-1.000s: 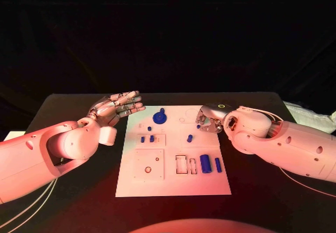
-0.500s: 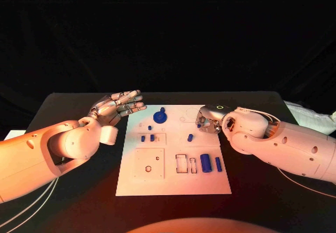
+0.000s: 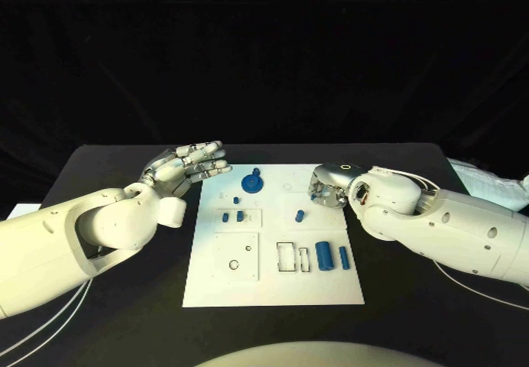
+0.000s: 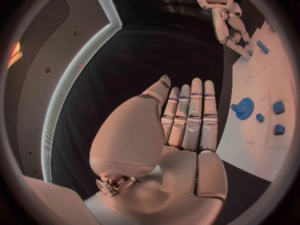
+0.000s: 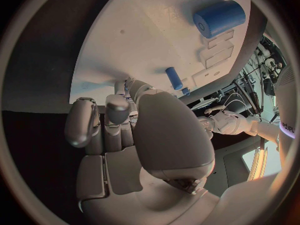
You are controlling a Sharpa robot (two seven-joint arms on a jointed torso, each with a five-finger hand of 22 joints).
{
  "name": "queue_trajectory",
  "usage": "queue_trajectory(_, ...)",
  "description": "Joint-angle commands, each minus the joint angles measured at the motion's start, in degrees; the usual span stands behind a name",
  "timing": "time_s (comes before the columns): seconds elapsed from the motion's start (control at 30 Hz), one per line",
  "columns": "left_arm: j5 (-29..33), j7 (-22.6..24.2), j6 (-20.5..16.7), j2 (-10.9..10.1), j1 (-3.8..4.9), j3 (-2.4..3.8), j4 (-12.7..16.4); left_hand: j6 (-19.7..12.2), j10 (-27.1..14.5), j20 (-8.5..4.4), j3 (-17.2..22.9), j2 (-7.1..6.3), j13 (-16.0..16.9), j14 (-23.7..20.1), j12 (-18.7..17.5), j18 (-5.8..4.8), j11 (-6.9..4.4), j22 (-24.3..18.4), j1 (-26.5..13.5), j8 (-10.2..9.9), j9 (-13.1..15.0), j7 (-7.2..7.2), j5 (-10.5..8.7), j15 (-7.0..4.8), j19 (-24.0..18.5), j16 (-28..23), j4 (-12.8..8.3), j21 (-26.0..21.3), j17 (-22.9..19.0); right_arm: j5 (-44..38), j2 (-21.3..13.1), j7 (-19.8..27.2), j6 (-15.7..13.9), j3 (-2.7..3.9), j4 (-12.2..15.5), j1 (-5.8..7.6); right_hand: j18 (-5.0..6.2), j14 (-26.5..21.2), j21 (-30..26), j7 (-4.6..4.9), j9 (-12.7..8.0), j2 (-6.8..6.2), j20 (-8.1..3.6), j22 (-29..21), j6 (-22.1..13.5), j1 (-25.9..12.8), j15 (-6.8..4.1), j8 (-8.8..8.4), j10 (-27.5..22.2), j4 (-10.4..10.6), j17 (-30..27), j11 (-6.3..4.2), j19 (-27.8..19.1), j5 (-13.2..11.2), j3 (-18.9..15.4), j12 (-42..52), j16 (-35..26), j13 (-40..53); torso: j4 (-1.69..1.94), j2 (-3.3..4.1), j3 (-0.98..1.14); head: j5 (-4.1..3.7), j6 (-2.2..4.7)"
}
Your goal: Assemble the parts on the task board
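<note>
from my console this reads as a robotics lab set up for bench tests. a black table (image 3: 121,164) stands in front of a black curtain backdrop (image 3: 264,69), with a white task board (image 3: 276,287) laid square in its middle. in the right wrist view i see loose cables and rig hardware (image 5: 253,80) past the board's edge.
</note>
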Motion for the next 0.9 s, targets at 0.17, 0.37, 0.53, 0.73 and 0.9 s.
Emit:
queue_trajectory(0.17,-0.69,0.02,-0.36,0.22,-0.01,0.03,0.15,-0.03,0.34,0.11,0.38,0.05,-0.04,0.51,-0.38,0.77,0.13,-0.23,0.82,-0.24,-0.06,0.55,0.23,0.05,0.51,-0.38,-0.33,0.35,-0.07,0.48,0.9,0.21,3.72,-0.76,-1.4,-0.48,-0.15,1.24,0.25,0.03,0.08,0.74,0.1,0.13,0.73,0.16,0.07,0.29,0.67,-0.61,0.11,-0.03,0.56,-0.53,1.23,-0.59,0.47,0.01,-0.25,0.09,0.06,0.2,-0.04)
queue_trajectory(0.37,-0.72,-0.16,-0.39,0.49,-0.02,0.03,0.07,-0.12,0.3,0.1,0.49,-0.04,-0.04,0.65,-0.47,0.76,0.19,-0.38,0.88,-0.3,-0.07,0.65,0.23,0.06,0.58,-0.47,-0.41,0.37,-0.09,-0.01,1.48,0.5,1.83,-1.12,-1.75,-0.57,-0.14,1.17,0.26,0.16,0.15,1.01,0.14,0.17,1.05,0.3,0.17,0.23,1.16,-1.61,0.1,-0.01,0.57,-0.94,2.36,-0.98,0.55,0.01,-0.5,0.1,0.01,0.29,-0.18)
queue_trajectory(0.53,-0.73,-0.24,-0.24,0.63,-0.06,0.03,-0.06,-0.27,0.21,0.11,0.54,-0.14,-0.05,0.71,-0.57,0.74,0.28,-0.51,0.84,-0.39,-0.09,0.79,0.21,0.09,0.61,-0.59,-0.44,0.37,-0.11,0.13,1.3,0.88,-1.5,-1.18,-1.2,-0.63,-0.21,1.14,0.36,0.38,0.19,1.09,0.39,0.32,1.2,0.07,0.6,0.16,1.55,-2.15,0.27,0.1,0.64,-1.35,3.02,-1.21,0.74,0.02,-0.31,0.0,0.08,-0.07,-0.09)
queue_trajectory(0.73,-0.85,-0.18,0.14,0.72,-0.13,0.03,-0.08,-0.42,0.09,0.13,0.59,-0.23,-0.06,0.73,-0.69,0.73,0.36,-0.66,0.8,-0.48,-0.11,0.89,0.2,0.15,0.62,-0.73,-0.46,0.35,-0.14,2.28,0.41,0.99,-4.58,-1.02,-0.19,-0.63,-0.23,1.13,0.45,0.49,0.21,1.17,0.6,0.46,1.29,-0.38,0.81,0.1,1.7,-2.38,0.35,0.23,0.71,-1.96,3.43,-1.48,0.87,0.0,-0.1,0.11,0.01,-0.19,-0.11)
queue_trajectory(0.9,-0.9,0.31,0.04,0.69,-0.16,0.02,-0.19,-0.56,-0.01,0.16,0.57,-0.38,-0.05,0.86,-0.8,0.72,0.45,-0.84,0.58,-0.55,-0.11,1.0,0.24,0.2,0.68,-0.85,-0.41,0.36,-0.16,4.79,-0.38,0.83,-6.85,-0.79,0.46,-0.41,-0.24,1.11,0.46,0.58,0.22,1.15,0.69,0.47,1.29,-0.58,0.93,0.05,1.75,-2.44,0.33,0.3,0.72,-2.02,3.55,-1.57,0.88,0.0,-0.26,0.04,-0.03,-0.16,-0.09)
